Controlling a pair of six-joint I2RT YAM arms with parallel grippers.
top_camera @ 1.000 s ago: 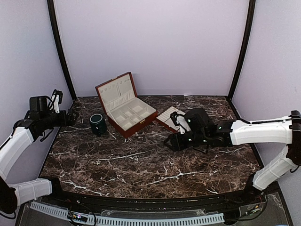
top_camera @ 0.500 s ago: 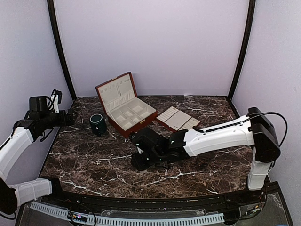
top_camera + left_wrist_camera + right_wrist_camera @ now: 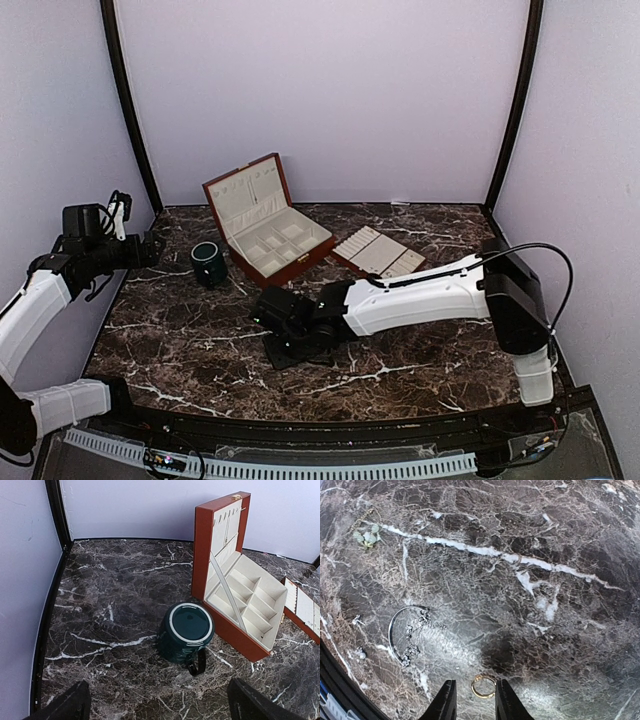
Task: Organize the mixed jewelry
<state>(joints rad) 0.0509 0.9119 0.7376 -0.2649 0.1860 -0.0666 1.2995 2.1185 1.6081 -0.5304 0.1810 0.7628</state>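
The right gripper [image 3: 475, 702] has its fingers [image 3: 446, 700] parted a little. A small gold ring [image 3: 484, 686] lies on the marble between the tips, not yet pinched. From the ring, a silver hoop tangled with a fine chain [image 3: 407, 635] lies at 10 o'clock. 2 tiny studs [image 3: 356, 621] sit further out at 9 o'clock, and a pale green cluster [image 3: 367, 535] is far off at 11 o'clock.

1 second ago this gripper hung beside the flat tray [image 3: 378, 252]. Half a second ago it was mid-table. Now the right arm [image 3: 420, 295] has reached further across to the loose pieces, at 5 o'clock from the dark green cup [image 3: 208, 263] and 6 o'clock from the open wooden box [image 3: 268, 230]. I judge the search is over and the first pick is lined up, with closing on the ring the likely next step. Nothing is sorted yet.

The left gripper [image 3: 157, 690] has not moved. Its fingers are spread wide and empty, hovering at 9 o'clock of the cup.

No brand, label or writing can be read anywhere on the table [image 3: 450, 350].
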